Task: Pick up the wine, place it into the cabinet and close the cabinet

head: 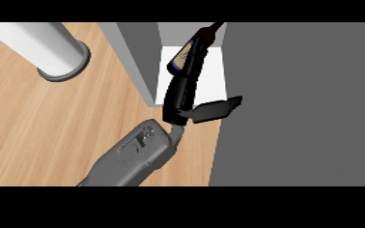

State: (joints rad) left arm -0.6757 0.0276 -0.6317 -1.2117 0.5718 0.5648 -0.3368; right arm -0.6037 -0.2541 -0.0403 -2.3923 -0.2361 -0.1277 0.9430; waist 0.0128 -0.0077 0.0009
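Head view: black left hand (182, 94) meets the dark glass wine bottle with pale label (189, 50), positioned over the white interior of the grey cabinet (139, 60); grasp cannot be determined. Advise seating the bottle fully inside, upright, before withdrawal.

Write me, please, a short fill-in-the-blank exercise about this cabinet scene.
1. The wine bottle lies in the cabinet, above a shelf coloured ___.
2. The hand stretched along the bottle is coloured ___.
3. The pale cylinder stands at the view's upper ___.
4. The floor is of light ___.
Missing words: white; black; left; wood.
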